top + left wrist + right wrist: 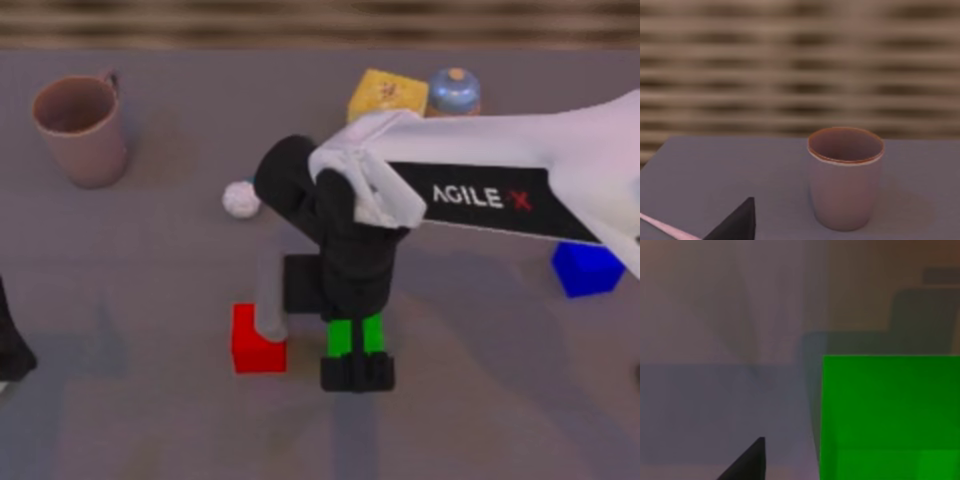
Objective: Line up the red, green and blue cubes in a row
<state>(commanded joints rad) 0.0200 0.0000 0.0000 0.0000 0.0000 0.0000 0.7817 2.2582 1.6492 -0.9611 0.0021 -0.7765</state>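
Note:
The green cube rests on the table just right of the red cube, with a small gap between them. My right gripper hangs straight over the green cube, open, with its fingers astride it. In the right wrist view the green cube fills the near side, and one dark fingertip stands clear of it. The blue cube lies apart at the right, partly under the right arm. My left gripper is parked at the table's left edge, and one of its fingertips shows.
A brownish cup stands at the back left. A larger yellow cube and a blue-grey domed bell sit at the back centre. A small white ball lies behind the red cube.

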